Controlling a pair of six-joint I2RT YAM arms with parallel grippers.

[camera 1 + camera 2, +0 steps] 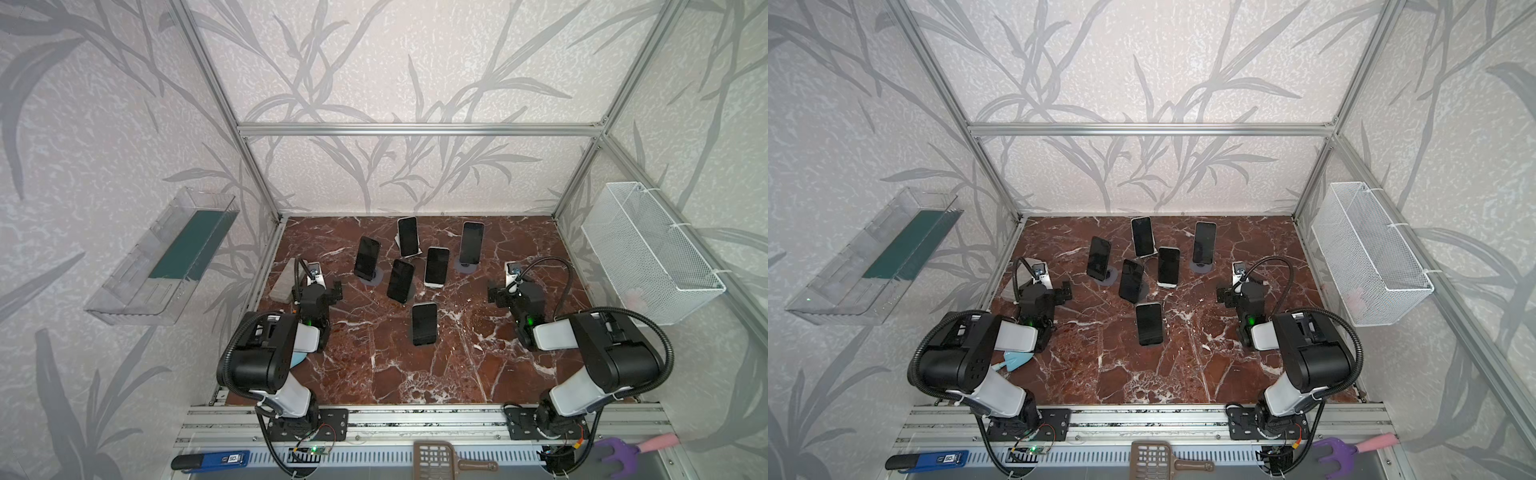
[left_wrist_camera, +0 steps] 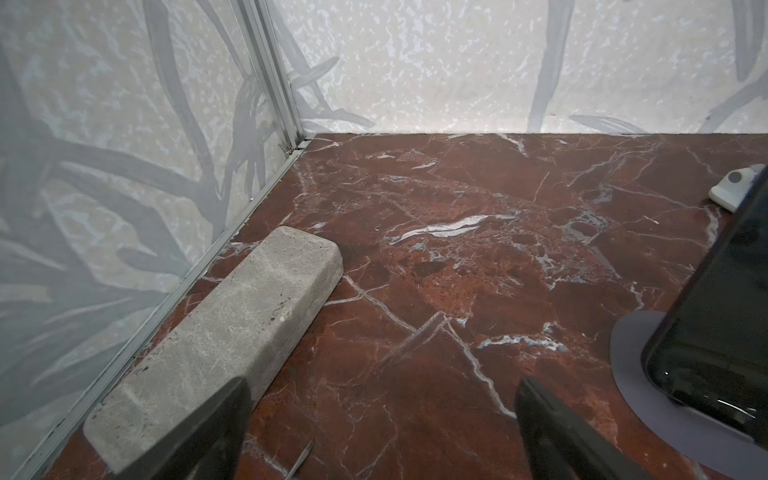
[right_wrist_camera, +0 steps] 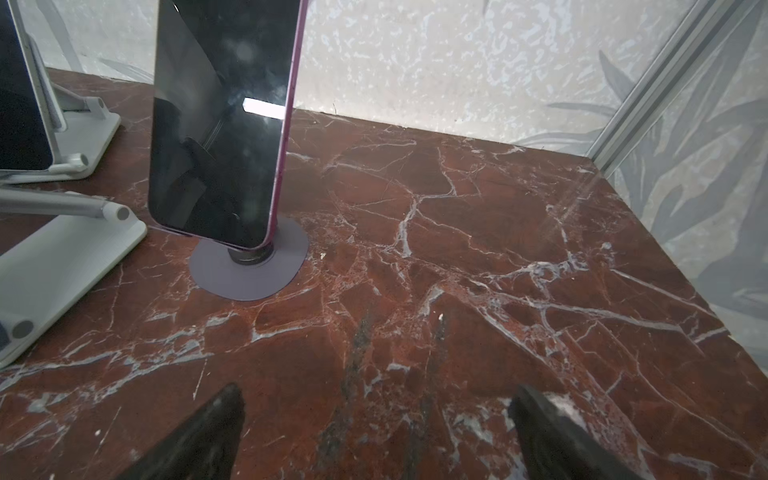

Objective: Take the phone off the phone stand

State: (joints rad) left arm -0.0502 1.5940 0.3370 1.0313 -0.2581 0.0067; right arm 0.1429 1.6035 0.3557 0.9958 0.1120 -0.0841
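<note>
Soft, even light fills my cell, fairly bright and from overhead, as far as the short, faint shadows under the phones on the table [image 1: 374, 374] tell. In my right wrist view a white bar of glare crosses the phone [image 3: 220, 124], whose dark screen mirrors dim shapes. Both top views are a little soft, and wide-angle stretch splays the frame [image 1: 419, 129] toward the corners. Up close, my left fingers [image 2: 199, 436] and right fingers [image 3: 199, 436] blur; the table beyond is sharp.

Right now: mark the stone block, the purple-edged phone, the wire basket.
stone block [image 2: 232, 332]: left wrist view, top face.
purple-edged phone [image 3: 220, 124]: right wrist view, middle of the screen.
wire basket [image 1: 623, 257]: a top view, mesh side wall.
</note>
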